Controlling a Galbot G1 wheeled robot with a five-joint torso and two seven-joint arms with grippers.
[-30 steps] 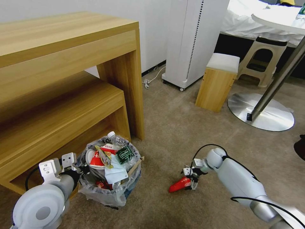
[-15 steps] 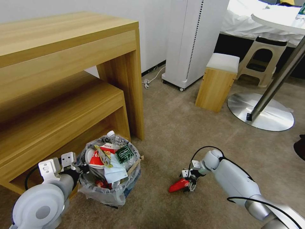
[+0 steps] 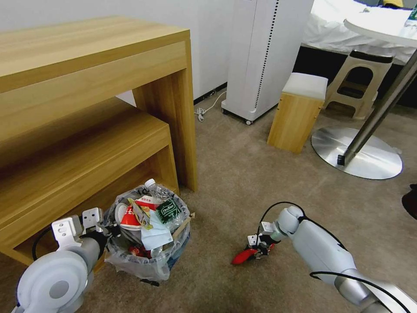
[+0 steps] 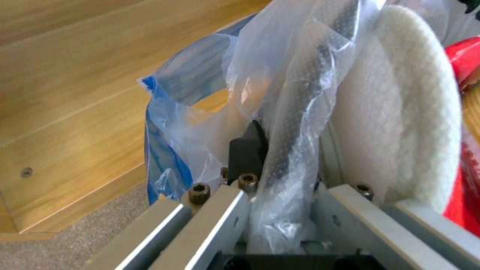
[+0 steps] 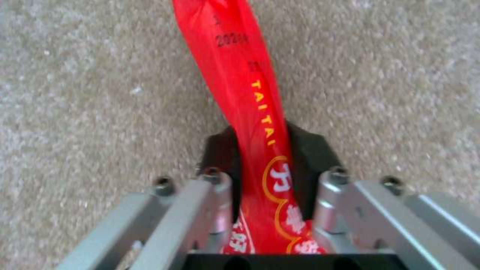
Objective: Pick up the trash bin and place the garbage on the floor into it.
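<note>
The trash bin (image 3: 150,256), lined with a crinkly clear bag, stands on the beige carpet floor (image 3: 243,182) beside the wooden bench. It is heaped with garbage: a bottle (image 3: 153,186), red-white packets, a pale mask (image 3: 157,237). My left gripper (image 3: 114,229) is shut on the bin's left rim. In the left wrist view its fingers (image 4: 247,148) pinch the plastic-covered rim (image 4: 300,123), with a white slipper (image 4: 400,112) just inside. My right gripper (image 3: 257,251) is low on the carpet, shut on a red wrapper (image 3: 241,257). The right wrist view shows the wrapper (image 5: 240,75) squeezed between the gripper (image 5: 262,150) pads.
A wooden desk (image 3: 165,65) with a lower bench (image 3: 108,148) stands left of the bin. Behind are a white wheeled appliance (image 3: 265,56), a cushioned wooden stool (image 3: 297,113), a plastic stool (image 3: 358,82) and a round metal table base (image 3: 373,161). Open carpet lies between bin and right gripper.
My right gripper has sunk a little lower toward the carpet and closed on the red wrapper, which now looks narrower. The left gripper and bin have barely shifted.
</note>
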